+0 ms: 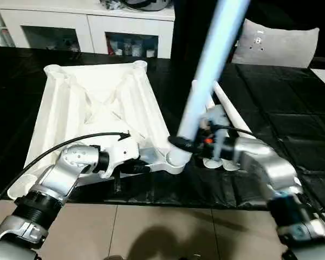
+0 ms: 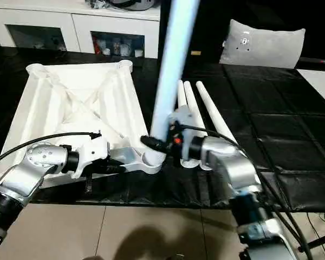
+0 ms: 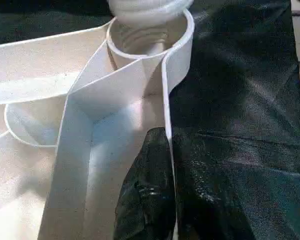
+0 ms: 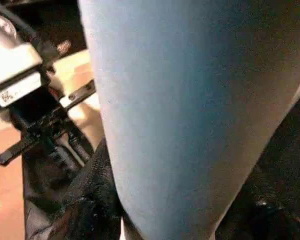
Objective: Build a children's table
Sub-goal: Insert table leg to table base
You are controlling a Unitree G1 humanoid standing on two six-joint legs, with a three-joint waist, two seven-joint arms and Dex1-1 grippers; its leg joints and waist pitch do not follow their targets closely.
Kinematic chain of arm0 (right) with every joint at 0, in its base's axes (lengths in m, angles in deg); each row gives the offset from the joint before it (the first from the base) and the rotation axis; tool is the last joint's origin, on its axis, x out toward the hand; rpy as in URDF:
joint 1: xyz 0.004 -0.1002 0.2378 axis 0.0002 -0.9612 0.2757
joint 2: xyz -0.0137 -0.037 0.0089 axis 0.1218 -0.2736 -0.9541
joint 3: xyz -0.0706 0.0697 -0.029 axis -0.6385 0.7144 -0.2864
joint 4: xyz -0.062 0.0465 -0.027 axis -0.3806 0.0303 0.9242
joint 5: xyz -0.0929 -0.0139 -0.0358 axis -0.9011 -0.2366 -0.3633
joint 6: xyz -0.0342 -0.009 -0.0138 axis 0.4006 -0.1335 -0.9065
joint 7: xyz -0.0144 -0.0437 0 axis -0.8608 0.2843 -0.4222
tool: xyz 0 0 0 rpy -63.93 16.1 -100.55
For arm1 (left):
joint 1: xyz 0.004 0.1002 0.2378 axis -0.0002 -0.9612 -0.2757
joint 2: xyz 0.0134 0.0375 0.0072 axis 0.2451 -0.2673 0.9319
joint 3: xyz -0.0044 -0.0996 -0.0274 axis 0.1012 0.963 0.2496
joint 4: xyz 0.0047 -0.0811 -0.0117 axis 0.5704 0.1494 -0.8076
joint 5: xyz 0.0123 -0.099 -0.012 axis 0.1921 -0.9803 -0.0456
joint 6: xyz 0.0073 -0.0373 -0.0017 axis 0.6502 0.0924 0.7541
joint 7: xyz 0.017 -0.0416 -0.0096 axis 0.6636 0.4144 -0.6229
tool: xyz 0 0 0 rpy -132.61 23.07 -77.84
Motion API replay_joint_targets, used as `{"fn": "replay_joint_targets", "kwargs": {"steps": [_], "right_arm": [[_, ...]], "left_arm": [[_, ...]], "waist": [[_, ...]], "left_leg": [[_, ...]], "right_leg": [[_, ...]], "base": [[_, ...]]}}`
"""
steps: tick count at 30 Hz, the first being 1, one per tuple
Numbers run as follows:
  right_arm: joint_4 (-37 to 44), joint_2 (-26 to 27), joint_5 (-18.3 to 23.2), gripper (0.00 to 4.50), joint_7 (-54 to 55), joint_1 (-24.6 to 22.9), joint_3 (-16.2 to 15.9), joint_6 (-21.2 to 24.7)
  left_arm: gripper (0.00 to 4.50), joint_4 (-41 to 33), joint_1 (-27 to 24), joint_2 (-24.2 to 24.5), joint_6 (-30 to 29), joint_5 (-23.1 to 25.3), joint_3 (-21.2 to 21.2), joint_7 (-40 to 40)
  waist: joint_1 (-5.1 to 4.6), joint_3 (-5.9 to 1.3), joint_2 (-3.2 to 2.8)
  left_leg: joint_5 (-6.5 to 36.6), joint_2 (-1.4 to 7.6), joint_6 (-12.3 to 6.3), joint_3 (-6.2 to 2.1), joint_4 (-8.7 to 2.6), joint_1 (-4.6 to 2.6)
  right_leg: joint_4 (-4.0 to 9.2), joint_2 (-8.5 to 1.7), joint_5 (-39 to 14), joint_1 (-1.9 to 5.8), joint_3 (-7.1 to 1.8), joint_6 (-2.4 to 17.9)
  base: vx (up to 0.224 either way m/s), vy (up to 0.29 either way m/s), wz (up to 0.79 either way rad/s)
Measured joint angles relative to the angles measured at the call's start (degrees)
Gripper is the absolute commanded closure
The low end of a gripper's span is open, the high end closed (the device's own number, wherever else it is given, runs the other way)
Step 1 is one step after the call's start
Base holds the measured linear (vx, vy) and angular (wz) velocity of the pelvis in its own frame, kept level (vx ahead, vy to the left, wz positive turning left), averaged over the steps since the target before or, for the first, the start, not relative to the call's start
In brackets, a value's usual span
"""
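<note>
The children's table is lying in parts on a black-covered desk. One square table top is resting upside down, ribs up, with its round corner sockets showing. Four tapered legs are counted: one upright leg is standing in the near corner socket, and three spare legs are lying side by side just beside the top, on the robot's right.

The right claw is gripping the upright leg low down, just above the socket, its black fingers wrapping around the shaft. The left claw is closing tight on the top's near edge wall beside that socket.

The left wrist view is showing what the head views are not: threads inside the socket with the leg's screw end sitting at its mouth, and one black finger pressing against the thin rim wall. The right wrist view is showing the leg up close. Behind the desk one white cabinet with glass doors is standing, and one grey cushion is leaning.
</note>
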State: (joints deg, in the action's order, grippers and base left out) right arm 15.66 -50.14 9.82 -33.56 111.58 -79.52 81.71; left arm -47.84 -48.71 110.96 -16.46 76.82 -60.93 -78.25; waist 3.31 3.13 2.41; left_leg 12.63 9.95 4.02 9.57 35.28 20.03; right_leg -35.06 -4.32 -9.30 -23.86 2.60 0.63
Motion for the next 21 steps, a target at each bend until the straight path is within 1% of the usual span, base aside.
{"fn": "replay_joint_targets", "kwargs": {"steps": [7, 16, 18, 21], "right_arm": [[-5.5, 1.0, -1.1, 2.59, -0.4, 2.6, -1.1, -1.8], [-11.3, 2.3, -2.2, 2.59, -2.2, 5.3, -1.2, -4.8], [-12.5, 2.6, -2.0, 2.59, -2.3, 5.8, -1.0, -5.2], [-14.2, 3.1, -1.6, 2.59, -2.5, 6.2, 0.3, -5.4]], "left_arm": [[4.50, 1.0, 0.5, -0.2, 0.7, 0.0, 0.0, -0.7], [4.50, 3.4, 1.9, -0.3, 1.0, 0.1, 0.0, -1.7], [4.50, 3.7, 2.0, -0.5, 1.0, 0.0, 0.1, -1.7], [4.50, 4.2, 2.3, -1.0, 1.0, 0.0, 0.2, -1.2]], "waist": [[0.03, 0.00, 0.00], [-0.21, -0.02, 0.06], [-0.24, -0.02, 0.06], [-0.18, -0.04, 0.09]], "left_leg": [[0.0, 0.01, 0.01, 0.00, 0.00, 0.00], [-0.1, 0.03, 0.09, 0.01, 0.00, 0.00], [-0.1, 0.03, 0.09, 0.01, 0.00, 0.00], [-0.1, 0.03, 0.09, 0.01, 0.00, -0.03]], "right_leg": [[0.00, 0.00, 0.0, -0.01, 0.00, 0.0], [-0.03, 0.00, 0.1, 0.04, 0.02, 0.1], [-0.03, 0.00, 0.1, 0.05, 0.01, 0.1], [0.00, 0.00, 0.0, 0.03, 0.01, 0.1]], "base": [[0.000, 0.000, 0.00], [0.000, 0.000, 0.00], [0.000, 0.000, 0.00], [0.000, 0.000, 0.00]]}}
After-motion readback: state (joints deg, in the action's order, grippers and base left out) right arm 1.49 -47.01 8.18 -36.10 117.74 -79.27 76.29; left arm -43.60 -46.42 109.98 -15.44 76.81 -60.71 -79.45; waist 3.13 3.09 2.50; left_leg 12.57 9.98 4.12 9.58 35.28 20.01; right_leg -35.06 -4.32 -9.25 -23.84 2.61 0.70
